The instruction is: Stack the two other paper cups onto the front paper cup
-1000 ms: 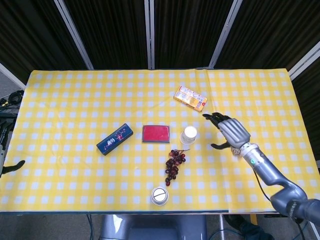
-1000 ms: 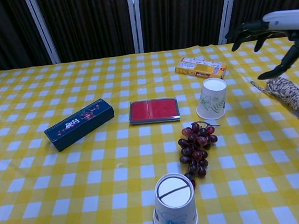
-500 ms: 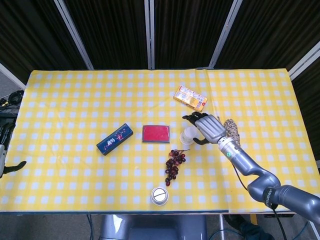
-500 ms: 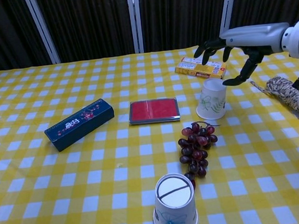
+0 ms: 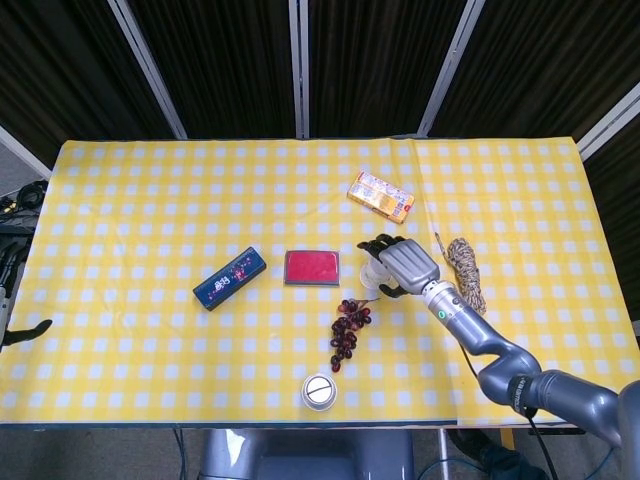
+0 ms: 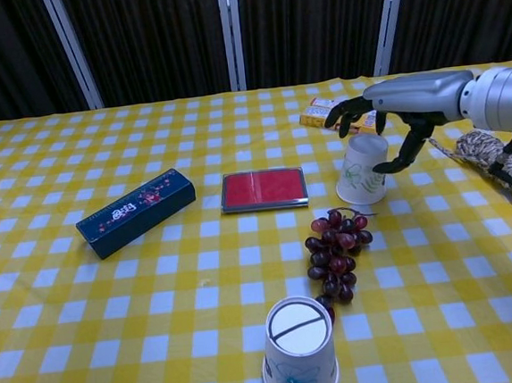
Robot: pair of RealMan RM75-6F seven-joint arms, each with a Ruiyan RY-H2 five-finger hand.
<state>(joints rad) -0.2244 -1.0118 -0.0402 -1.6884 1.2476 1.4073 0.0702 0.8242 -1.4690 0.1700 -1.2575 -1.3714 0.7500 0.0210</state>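
Observation:
The front paper cup (image 5: 319,391) stands upside down near the table's front edge, also in the chest view as cup (image 6: 297,347). A second paper cup (image 6: 363,170), white with a green leaf print, stands upside down mid-table right of the red pad; the head view shows it partly covered as cup (image 5: 373,273). My right hand (image 6: 402,98) arches over this cup, fingers spread above its far left side and thumb by its right side, with no firm grip shown. The head view shows the same hand (image 5: 406,264). My left hand (image 5: 26,333) is only a dark sliver at the left edge. Only two cups show.
A bunch of dark grapes (image 5: 347,330) lies between the two cups. A red pad (image 5: 312,267) and a blue box (image 5: 229,278) lie to the left. An orange snack box (image 5: 380,196) sits behind, and a coil of rope (image 5: 465,270) lies right of the hand.
My right hand has swung left from beside the rope and come down over the mid-table cup. The cups and the left hand have not moved.

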